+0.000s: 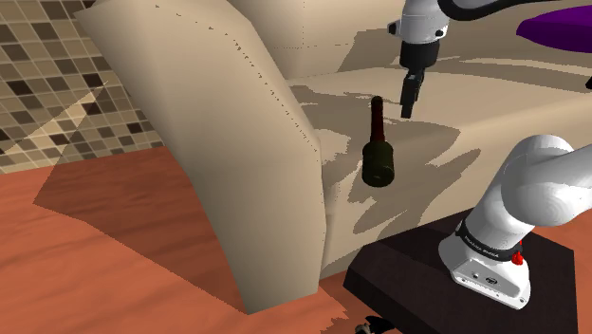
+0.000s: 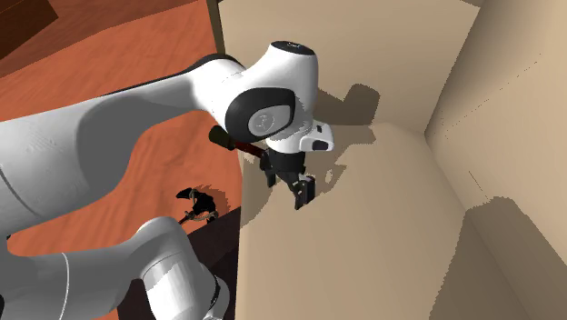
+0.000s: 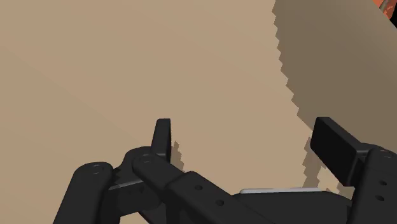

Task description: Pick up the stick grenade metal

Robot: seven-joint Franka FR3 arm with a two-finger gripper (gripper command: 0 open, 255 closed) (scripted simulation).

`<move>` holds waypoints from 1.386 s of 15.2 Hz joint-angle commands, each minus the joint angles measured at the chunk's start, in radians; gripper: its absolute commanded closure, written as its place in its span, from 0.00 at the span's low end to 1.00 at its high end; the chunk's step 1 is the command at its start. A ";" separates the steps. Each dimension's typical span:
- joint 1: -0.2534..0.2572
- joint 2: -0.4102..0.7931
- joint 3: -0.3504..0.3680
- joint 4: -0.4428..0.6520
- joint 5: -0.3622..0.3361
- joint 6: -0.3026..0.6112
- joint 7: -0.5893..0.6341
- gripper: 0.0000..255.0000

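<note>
Fingers (image 3: 334,146) stand wide apart, empty; the stick grenade (image 1: 377,150), dark red handle, dark olive head, lies on the beige sofa (image 1: 493,114) mid-frame.

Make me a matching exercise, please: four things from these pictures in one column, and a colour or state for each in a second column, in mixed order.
Things:
1. stick grenade
2. claw
3. sofa
4. stand

Colour or state:
A. dark box
B. open, holding nothing
C. beige
D. lying on the seat

Pairs: 1-D, 2-B, 3-C, 4-A.
</note>
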 commanded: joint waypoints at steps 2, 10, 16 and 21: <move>-0.015 -0.024 0.032 -0.004 0.030 -0.014 0.096 0.00; -0.181 -0.108 0.327 0.056 0.289 -0.064 0.873 0.00; -0.334 -0.075 0.525 0.165 0.411 -0.045 1.352 0.00; -0.325 -0.091 0.543 0.091 0.430 0.013 1.349 0.00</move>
